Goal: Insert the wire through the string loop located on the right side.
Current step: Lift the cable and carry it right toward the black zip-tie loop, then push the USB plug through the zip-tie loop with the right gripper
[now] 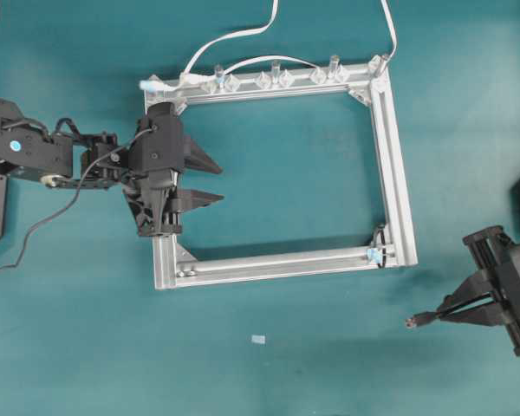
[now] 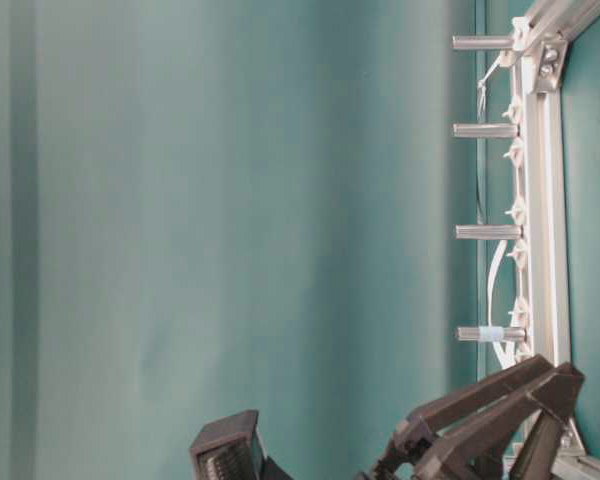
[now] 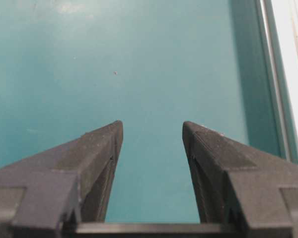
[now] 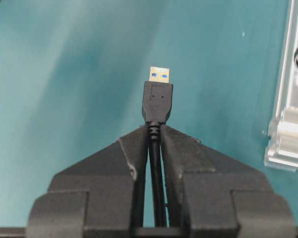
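Left gripper [image 1: 221, 180] hangs over the left bar of the frame [image 1: 399, 182], its fingers [image 3: 102, 148] spread wide with nothing between them. It points toward the frame's open middle. In its wrist view only bare teal table [image 1: 312, 364] shows between the tips, and a strip of frame bar runs down the right edge.

The frame is a rectangle of aluminium bars lying flat on the table. Inside it there is only table surface. Along its far bar stand clear clips [image 1: 276, 78] and upright pegs [image 2: 488, 130], with white cables [image 1: 234, 39] running over that bar and off the top edge.

A small pale scrap [image 1: 258, 339] lies on the table near the frame's near bar.

The loop [image 1: 378, 253] sits at the frame's near right corner, a thin dark string with a small bluish piece at its base. It is unthreaded.

Right gripper [image 1: 439, 315] is at the lower right, outside the frame and apart from the loop. Its fingers [image 4: 186, 153] are pressed onto the wire [image 4: 156, 163] just behind the plug [image 4: 159, 96]. The plug's black body and metal tip stick out past the fingertips, pointing left in the overhead view, clear of the frame corner.
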Action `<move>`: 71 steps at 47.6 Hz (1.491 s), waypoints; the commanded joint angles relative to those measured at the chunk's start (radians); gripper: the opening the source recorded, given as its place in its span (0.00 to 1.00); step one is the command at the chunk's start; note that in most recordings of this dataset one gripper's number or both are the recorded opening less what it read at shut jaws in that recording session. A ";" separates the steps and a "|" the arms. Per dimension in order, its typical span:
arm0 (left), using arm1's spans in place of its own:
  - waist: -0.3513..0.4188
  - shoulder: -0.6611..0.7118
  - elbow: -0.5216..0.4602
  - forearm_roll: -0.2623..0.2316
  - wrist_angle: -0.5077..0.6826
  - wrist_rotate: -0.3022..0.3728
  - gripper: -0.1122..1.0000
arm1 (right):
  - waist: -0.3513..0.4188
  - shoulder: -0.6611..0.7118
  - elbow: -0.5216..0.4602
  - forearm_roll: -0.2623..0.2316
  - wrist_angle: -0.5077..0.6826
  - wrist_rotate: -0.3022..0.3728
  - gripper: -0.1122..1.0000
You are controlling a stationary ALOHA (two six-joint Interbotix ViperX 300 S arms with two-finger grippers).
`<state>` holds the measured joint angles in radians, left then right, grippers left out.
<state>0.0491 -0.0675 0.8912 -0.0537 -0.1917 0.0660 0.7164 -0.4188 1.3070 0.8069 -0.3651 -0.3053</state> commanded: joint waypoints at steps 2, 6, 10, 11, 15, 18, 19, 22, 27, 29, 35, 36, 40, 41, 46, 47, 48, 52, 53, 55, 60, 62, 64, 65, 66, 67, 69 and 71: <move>-0.003 -0.025 -0.006 0.003 -0.003 0.003 0.55 | 0.005 -0.029 -0.005 -0.006 -0.003 -0.005 0.21; -0.006 -0.023 -0.006 0.003 -0.005 0.003 0.55 | 0.005 -0.048 0.002 -0.006 -0.005 -0.009 0.21; -0.009 -0.021 -0.006 0.003 -0.003 0.003 0.55 | 0.005 -0.060 0.008 -0.008 -0.005 -0.011 0.21; -0.009 -0.020 -0.006 0.003 -0.005 0.002 0.55 | 0.005 -0.061 0.009 -0.006 -0.006 -0.011 0.21; -0.020 -0.018 -0.012 0.003 -0.003 0.002 0.55 | 0.005 -0.067 0.015 -0.006 -0.006 -0.011 0.21; -0.034 -0.015 -0.020 0.003 -0.003 0.000 0.55 | 0.005 -0.066 0.018 -0.008 -0.014 -0.011 0.21; -0.040 -0.014 -0.021 0.003 -0.003 0.000 0.55 | 0.005 -0.066 0.020 -0.006 -0.018 -0.011 0.21; -0.060 -0.008 -0.032 0.003 -0.003 0.000 0.55 | 0.003 -0.066 0.023 -0.006 -0.035 -0.011 0.21; -0.095 0.012 -0.057 0.003 -0.005 -0.002 0.55 | -0.008 -0.066 0.032 -0.006 -0.075 -0.011 0.21; -0.110 0.025 -0.067 0.002 -0.005 -0.002 0.55 | -0.015 -0.066 0.035 -0.006 -0.084 -0.011 0.21; -0.150 0.067 -0.117 0.002 -0.003 -0.005 0.55 | -0.044 -0.066 0.044 -0.006 -0.092 -0.012 0.21; -0.155 0.074 -0.124 0.003 -0.005 -0.005 0.55 | -0.049 -0.066 0.046 -0.006 -0.092 -0.012 0.21; -0.172 0.101 -0.153 0.003 -0.003 -0.005 0.55 | -0.069 -0.066 0.055 -0.006 -0.092 -0.018 0.21; -0.173 0.107 -0.163 0.002 -0.005 -0.005 0.55 | -0.075 -0.066 0.058 -0.006 -0.092 -0.020 0.21; -0.186 0.137 -0.192 0.002 -0.005 -0.005 0.55 | -0.106 -0.067 0.075 -0.006 -0.092 -0.044 0.21; -0.189 0.143 -0.196 0.003 -0.005 -0.005 0.55 | -0.109 -0.067 0.078 -0.006 -0.092 -0.051 0.21; -0.190 0.146 -0.199 0.003 -0.003 -0.005 0.55 | -0.114 -0.066 0.078 -0.006 -0.092 -0.055 0.21; -0.196 0.160 -0.216 0.002 -0.003 -0.005 0.55 | -0.132 -0.067 0.080 -0.006 -0.094 -0.075 0.21; -0.196 0.163 -0.219 0.003 -0.003 -0.005 0.55 | -0.137 -0.067 0.080 -0.006 -0.094 -0.080 0.21; -0.199 0.166 -0.224 0.003 -0.003 -0.005 0.55 | -0.147 -0.067 0.081 -0.006 -0.098 -0.086 0.21; -0.209 0.172 -0.235 0.003 -0.003 -0.005 0.55 | -0.170 -0.074 0.086 -0.006 -0.121 -0.098 0.21; -0.212 0.173 -0.238 0.002 -0.003 -0.005 0.55 | -0.176 -0.081 0.089 -0.006 -0.130 -0.101 0.21; -0.216 0.175 -0.239 0.003 -0.003 -0.005 0.55 | -0.184 -0.089 0.094 -0.006 -0.141 -0.109 0.21; -0.218 0.176 -0.242 0.003 -0.003 -0.005 0.55 | -0.186 -0.092 0.095 -0.006 -0.144 -0.112 0.21; -0.219 0.178 -0.244 0.003 -0.003 -0.005 0.55 | -0.190 -0.097 0.097 -0.006 -0.147 -0.115 0.21; -0.221 0.178 -0.244 0.003 -0.005 -0.005 0.55 | -0.193 -0.101 0.098 -0.006 -0.147 -0.117 0.21; -0.224 0.181 -0.247 0.003 -0.003 -0.005 0.55 | -0.201 -0.114 0.101 -0.006 -0.149 -0.121 0.21; -0.227 0.183 -0.247 0.003 -0.005 -0.005 0.55 | -0.207 -0.124 0.106 -0.006 -0.149 -0.124 0.21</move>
<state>-0.1687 0.1258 0.6642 -0.0537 -0.1902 0.0629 0.5200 -0.5246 1.4174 0.8038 -0.5031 -0.4264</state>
